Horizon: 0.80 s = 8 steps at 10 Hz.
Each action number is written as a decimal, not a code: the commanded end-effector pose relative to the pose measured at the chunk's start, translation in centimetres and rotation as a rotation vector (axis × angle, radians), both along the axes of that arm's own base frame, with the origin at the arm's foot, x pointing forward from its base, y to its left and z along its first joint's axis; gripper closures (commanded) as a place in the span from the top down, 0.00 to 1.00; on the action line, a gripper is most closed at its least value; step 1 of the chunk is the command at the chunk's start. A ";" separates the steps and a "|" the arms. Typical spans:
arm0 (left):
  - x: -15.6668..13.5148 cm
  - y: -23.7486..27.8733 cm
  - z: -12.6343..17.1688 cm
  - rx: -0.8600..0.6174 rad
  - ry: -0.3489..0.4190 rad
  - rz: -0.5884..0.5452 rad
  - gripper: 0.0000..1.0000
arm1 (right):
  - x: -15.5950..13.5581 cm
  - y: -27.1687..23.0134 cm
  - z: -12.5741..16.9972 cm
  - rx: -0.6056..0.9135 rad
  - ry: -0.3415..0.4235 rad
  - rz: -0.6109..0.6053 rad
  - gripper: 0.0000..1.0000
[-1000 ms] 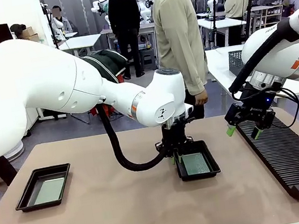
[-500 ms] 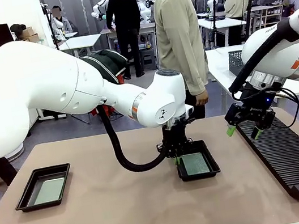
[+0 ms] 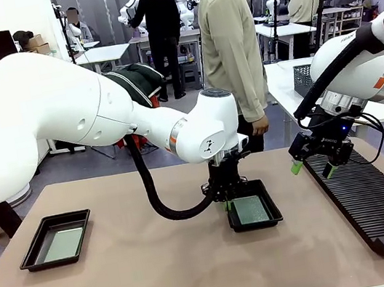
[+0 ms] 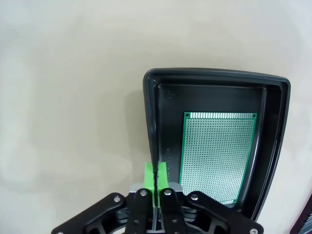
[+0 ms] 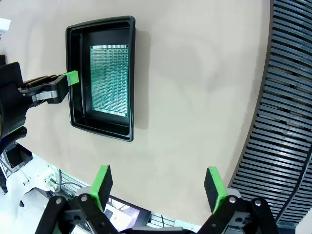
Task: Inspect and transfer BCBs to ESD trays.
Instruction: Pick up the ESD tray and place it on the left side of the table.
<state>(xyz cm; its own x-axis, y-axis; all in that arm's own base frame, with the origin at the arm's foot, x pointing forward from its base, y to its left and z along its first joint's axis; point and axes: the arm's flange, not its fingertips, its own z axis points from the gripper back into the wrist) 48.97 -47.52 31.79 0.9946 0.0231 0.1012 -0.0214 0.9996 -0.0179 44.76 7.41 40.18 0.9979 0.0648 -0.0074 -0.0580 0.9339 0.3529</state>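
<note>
Two black ESD trays lie on the table. The middle tray holds a green BCB. My left gripper is shut on this tray's left rim. In the left wrist view its green pads pinch the tray's wall, with the BCB flat on the floor beside them. The left tray holds a pale BCB. My right gripper hangs open and empty over the rack's far end. The right wrist view shows its fingers spread wide above the table, with the middle tray farther off.
A long black ribbed rack runs along the table's right side. A person stands at the far edge behind the middle tray. A grey mesh basket sits on a table behind.
My left gripper's pads have drawn fully together on the tray's rim. Neither arm has moved otherwise, and both trays lie where they were.
</note>
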 end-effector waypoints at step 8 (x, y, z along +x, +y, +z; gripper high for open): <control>-0.2 1.2 0.4 -0.069 0.002 -0.015 0.03 | 0.1 0.1 0.2 -0.015 0.004 -0.014 1.00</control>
